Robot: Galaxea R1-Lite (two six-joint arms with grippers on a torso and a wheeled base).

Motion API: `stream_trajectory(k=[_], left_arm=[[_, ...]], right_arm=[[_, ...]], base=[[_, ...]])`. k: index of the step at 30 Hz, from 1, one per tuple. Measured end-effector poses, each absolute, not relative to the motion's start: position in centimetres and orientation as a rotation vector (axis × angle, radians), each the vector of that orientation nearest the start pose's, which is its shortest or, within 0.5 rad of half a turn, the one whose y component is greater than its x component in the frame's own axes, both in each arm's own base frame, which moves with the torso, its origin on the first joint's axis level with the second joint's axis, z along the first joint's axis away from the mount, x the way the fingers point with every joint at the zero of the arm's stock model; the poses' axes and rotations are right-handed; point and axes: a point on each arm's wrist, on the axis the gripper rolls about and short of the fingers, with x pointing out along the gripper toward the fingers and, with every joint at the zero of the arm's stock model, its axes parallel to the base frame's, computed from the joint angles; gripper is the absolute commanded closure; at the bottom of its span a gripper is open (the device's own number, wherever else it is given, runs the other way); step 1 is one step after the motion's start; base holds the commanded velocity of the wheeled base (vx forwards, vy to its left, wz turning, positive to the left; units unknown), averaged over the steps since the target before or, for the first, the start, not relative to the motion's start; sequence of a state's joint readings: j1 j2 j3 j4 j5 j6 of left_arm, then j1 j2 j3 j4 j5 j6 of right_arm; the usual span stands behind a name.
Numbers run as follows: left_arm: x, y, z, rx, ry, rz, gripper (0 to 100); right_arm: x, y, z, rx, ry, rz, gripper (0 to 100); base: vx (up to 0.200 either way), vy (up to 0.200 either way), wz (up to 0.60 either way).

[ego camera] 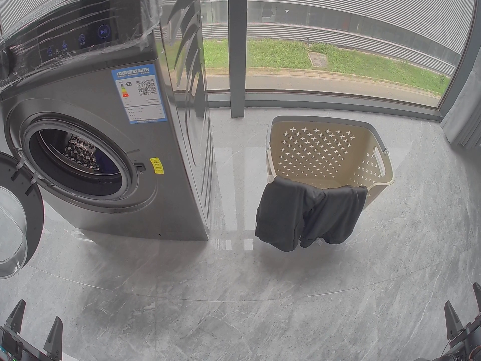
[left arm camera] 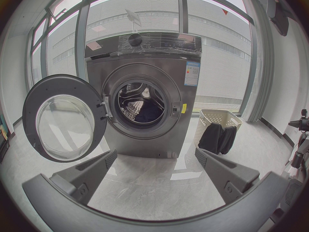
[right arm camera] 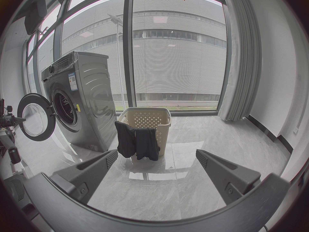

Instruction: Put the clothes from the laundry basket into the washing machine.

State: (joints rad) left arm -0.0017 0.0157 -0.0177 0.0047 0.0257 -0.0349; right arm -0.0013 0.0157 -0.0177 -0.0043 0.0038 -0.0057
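A grey front-loading washing machine (ego camera: 165, 176) stands at the left with its round door (ego camera: 15, 216) swung wide open; something dark lies inside the drum (left arm camera: 146, 113). To its right a beige laundry basket (ego camera: 328, 151) sits on the floor by the window. A dark garment (ego camera: 305, 211) hangs over the basket's near rim, drooping toward the floor. My left gripper (ego camera: 35, 327) is low at the near left, open and empty, facing the machine (left arm camera: 145, 94). My right gripper (ego camera: 466, 307) is low at the near right, open and empty, facing the basket (right arm camera: 151, 120) and garment (right arm camera: 136, 142).
Glossy grey tile floor (ego camera: 240, 297) stretches between me and the basket. A large window wall (ego camera: 325, 36) with a post (ego camera: 237, 46) runs behind. A grey curtain (ego camera: 463, 111) hangs at the far right. The open door juts out left of the machine.
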Motion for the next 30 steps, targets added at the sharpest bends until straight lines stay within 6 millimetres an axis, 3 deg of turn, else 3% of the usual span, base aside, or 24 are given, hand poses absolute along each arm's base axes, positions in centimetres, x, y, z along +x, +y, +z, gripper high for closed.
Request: stream_trajectory(k=[4, 10, 25, 30], left_arm=[[-2.29, 0.06, 8.03, -0.035, 0.003, 0.025, 0], [-2.29, 0.06, 8.03, -0.035, 0.002, 0.024, 0], [-2.29, 0.06, 8.03, -0.035, 0.003, 0.024, 0], [-2.29, 0.06, 8.03, -0.035, 0.003, 0.024, 0]], right_arm=[[-2.29, 0.01, 8.11, -0.006, -0.006, 0.002, 0], [-2.29, 0.01, 8.12, -0.006, -0.006, 0.002, 0], [-2.29, 0.01, 8.11, -0.006, -0.005, 0.002, 0], [-2.29, 0.01, 8.12, -0.006, -0.006, 0.002, 0]], base=[[0.000, 0.000, 0.00], [0.000, -0.200, 0.00], [0.000, 0.000, 0.00], [0.000, -0.200, 0.00]])
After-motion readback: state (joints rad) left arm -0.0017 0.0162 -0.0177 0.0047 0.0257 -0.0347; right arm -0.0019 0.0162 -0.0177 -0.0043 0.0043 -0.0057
